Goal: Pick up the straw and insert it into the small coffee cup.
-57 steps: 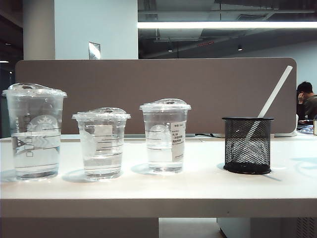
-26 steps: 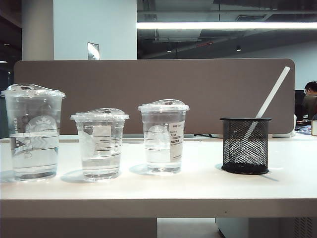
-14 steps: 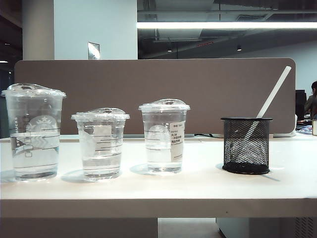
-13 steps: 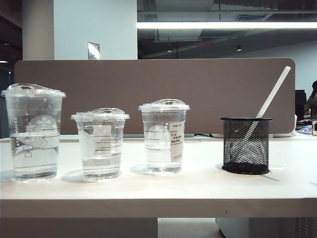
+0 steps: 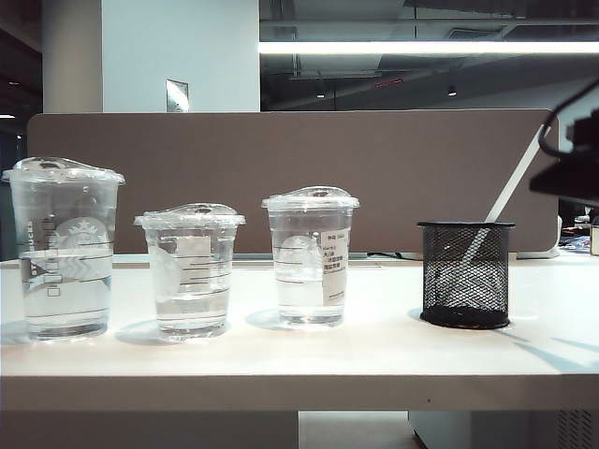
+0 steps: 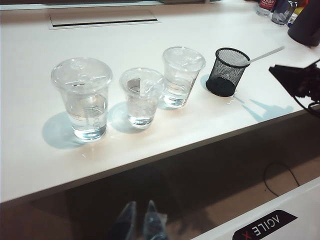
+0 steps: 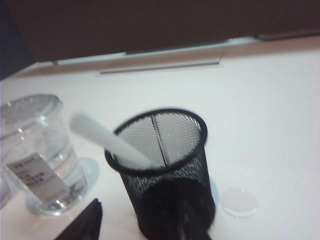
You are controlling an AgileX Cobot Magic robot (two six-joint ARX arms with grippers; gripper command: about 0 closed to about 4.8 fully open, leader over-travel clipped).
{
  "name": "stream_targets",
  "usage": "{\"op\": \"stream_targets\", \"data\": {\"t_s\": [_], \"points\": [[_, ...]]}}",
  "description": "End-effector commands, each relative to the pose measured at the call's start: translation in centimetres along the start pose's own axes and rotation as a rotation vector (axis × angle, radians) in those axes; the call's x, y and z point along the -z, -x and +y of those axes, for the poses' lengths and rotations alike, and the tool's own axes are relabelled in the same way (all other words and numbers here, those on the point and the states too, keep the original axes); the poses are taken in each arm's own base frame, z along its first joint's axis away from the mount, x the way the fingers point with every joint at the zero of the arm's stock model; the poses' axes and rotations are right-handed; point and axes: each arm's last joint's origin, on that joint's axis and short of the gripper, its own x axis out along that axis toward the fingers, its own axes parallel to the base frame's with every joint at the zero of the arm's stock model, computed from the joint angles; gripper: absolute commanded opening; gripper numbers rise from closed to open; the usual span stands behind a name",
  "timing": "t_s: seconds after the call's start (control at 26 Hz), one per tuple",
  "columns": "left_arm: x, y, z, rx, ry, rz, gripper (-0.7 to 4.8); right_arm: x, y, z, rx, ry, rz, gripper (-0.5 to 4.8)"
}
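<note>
From my remote station I saw the right gripper (image 7: pixel 145 222) hanging to the right of the black mesh pen holder (image 7: pixel 162 175), its 2 dark fingers (image 7: pixel 82 222) standing wide apart with nothing between them. In the exterior view that arm showed only as a dark shape (image 5: pixel 571 164) coming in from the right edge, higher than the holder's rim. The left gripper (image 6: pixel 142 225) sat high, well above the table top and well apart from everything on it; its 2 blurred fingertips (image 6: pixel 125 222) pointed toward the cups. They looked slightly parted and held nothing, though I could not judge the gap with confidence.

The straw (image 5: pixel 510 192) stood tilted in the pen holder, its top leaning toward the right side of the exterior view and rising well above the rim. No gripper touched it.

The small coffee cup (image 5: pixel 190 271) stood upright, lid on, between the tallest cup (image 5: pixel 64 248) and the mid-height cup (image 5: pixel 311 257), the 3 in a row and each apart from its neighbour. The pen holder was the 4th item, to the right of the row, with a clear gap of bare white table (image 5: pixel 374 355) between it and the mid-height cup. All 4 stood back from the front edge of the table, with open surface in front of them. A brown partition (image 5: pixel 281 150) closed off the far side.
</note>
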Motion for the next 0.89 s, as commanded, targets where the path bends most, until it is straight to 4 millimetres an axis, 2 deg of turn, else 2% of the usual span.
{"op": "stream_targets", "data": {"t_s": [0.04,0.58,0.65,0.85,0.89], "points": [[-0.1,0.0,0.0,0.004,-0.011,-0.006,0.25,-0.8,-0.5,0.1,-0.006,0.006,-0.029,2.12],[-0.1,0.0,0.0,0.003,-0.011,-0.006,0.25,-1.9,-3.8,0.0,-0.028,0.0,0.015,1.94],[-0.1,0.0,0.0,0.003,-0.011,-0.006,0.25,-1.9,-4.3,0.0,-0.045,0.0,0.023,1.11],[-0.1,0.0,0.0,0.003,-0.011,-0.006,0.25,-2.2,-5.0,0.0,-0.051,-0.001,0.027,0.98],[-0.1,0.0,0.0,0.003,-0.011,-0.006,0.25,-2.4,-5.1,0.0,-0.053,0.001,0.017,0.65]]}}
